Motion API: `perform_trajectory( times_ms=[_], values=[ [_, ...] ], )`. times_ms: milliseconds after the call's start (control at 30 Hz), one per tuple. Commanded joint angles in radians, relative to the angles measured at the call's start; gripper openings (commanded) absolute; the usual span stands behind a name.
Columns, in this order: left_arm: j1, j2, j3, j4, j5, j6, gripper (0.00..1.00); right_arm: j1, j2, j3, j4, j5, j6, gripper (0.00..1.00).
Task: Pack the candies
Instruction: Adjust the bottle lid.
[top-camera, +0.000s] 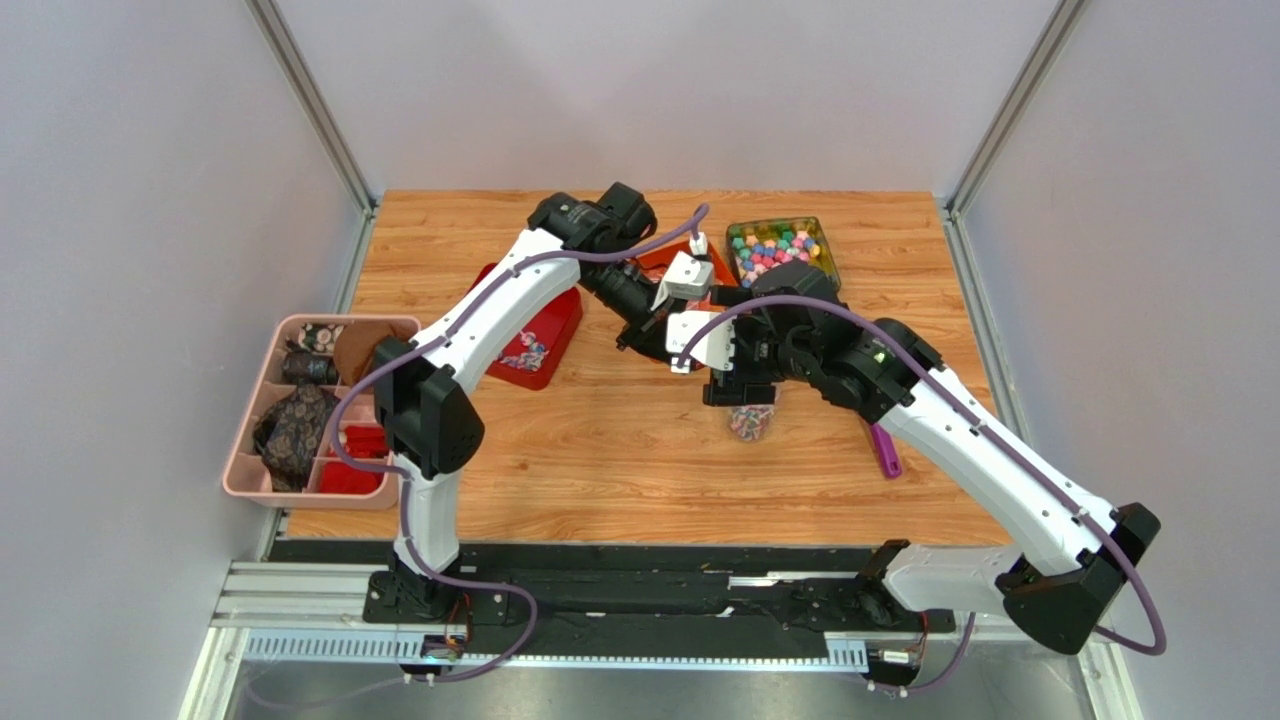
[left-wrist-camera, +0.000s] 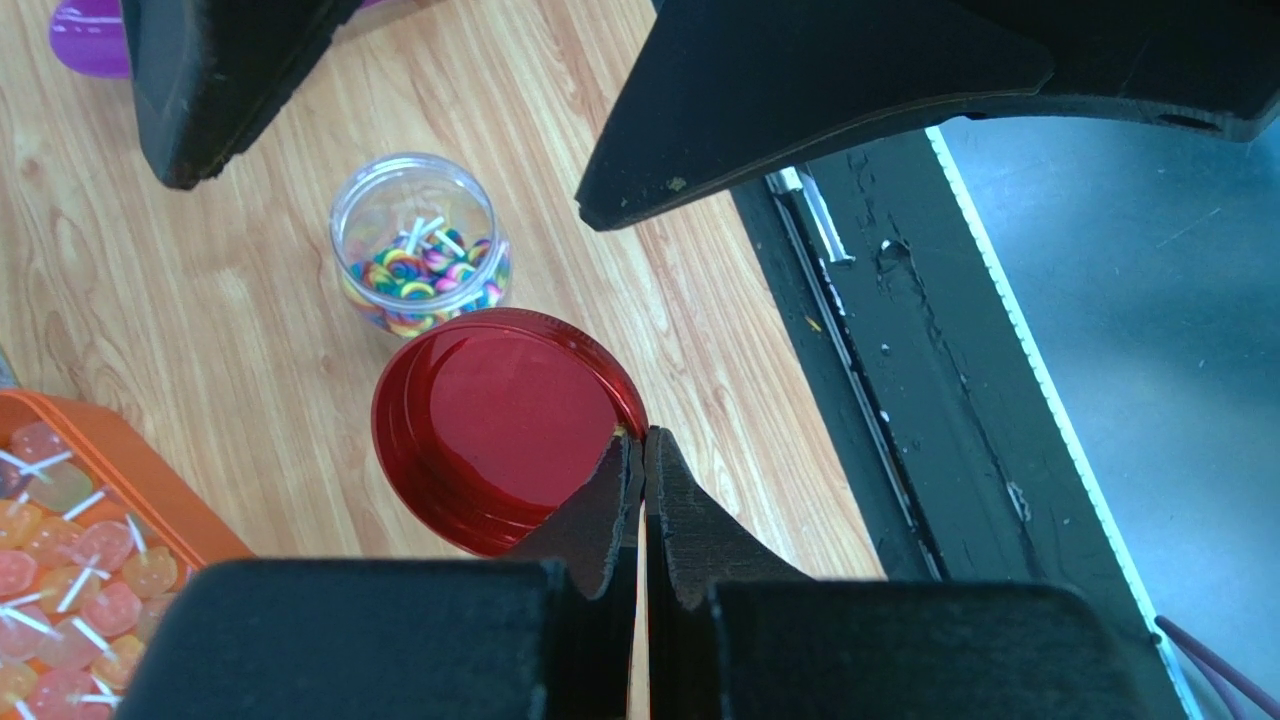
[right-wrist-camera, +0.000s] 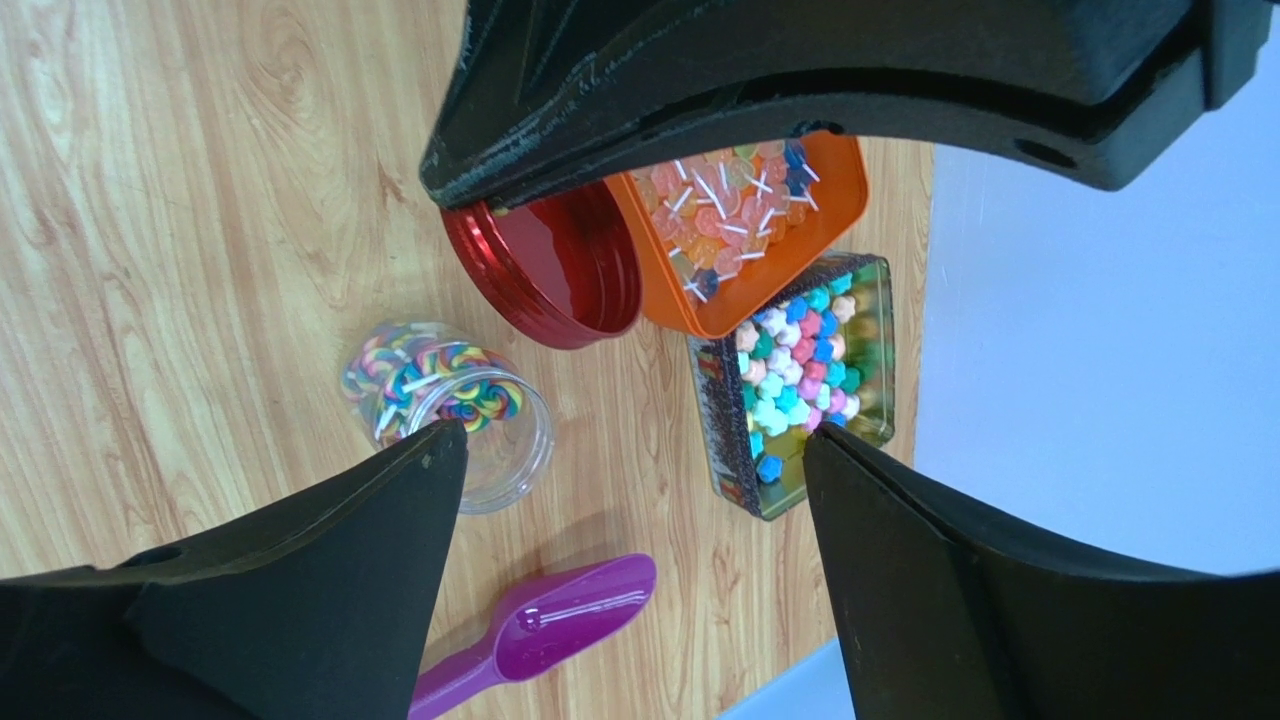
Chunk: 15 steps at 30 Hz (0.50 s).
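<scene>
Both fingers (left-wrist-camera: 609, 503) of my left gripper (left-wrist-camera: 642, 443) are pressed tight together, nipping the rim of the red lid (left-wrist-camera: 496, 428). The lid reaches out sideways from their tips with its hollow side facing the wrist camera. Its far edge does not touch the table (left-wrist-camera: 226, 315). Just past the lid stands an open clear jar (left-wrist-camera: 418, 248) with swirl lollipops (left-wrist-camera: 421, 270) in the bottom. Close beside the fingers, on the lid's side, is the corner of an orange tray (left-wrist-camera: 150, 473) of pale lollipops. My right gripper (right-wrist-camera: 631, 438) has its jaws spread wide and holds nothing, with the jar's mouth, bare wood and part of the candy box between the tips. The jar stands right at the tip of one finger, its near side hidden behind it. The candies (right-wrist-camera: 796, 368), small star-shaped ones in pink, white, blue and green, fill a clear box (right-wrist-camera: 718, 435) just beyond the tip of the other finger. Farther out past the gap, the lid is held in the air by the left gripper, and the orange tray sits touching the box. A purple scoop (right-wrist-camera: 556, 608) lies on the wood back toward the palm, between the two fingers.
</scene>
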Motion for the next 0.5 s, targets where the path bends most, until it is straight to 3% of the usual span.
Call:
perform_trajectory(
  times_ms=[0, 467],
  values=[
    [-0.041, -0.048, -0.007, -0.307, 0.053, 0.031, 0.00, 0.070, 0.045, -0.042, 0.083, 0.014, -0.070, 0.85],
    [-0.022, -0.042, -0.032, -0.307, 0.053, -0.002, 0.00, 0.093, -0.081, -0.159, 0.132, 0.091, -0.063, 0.83]
  ],
)
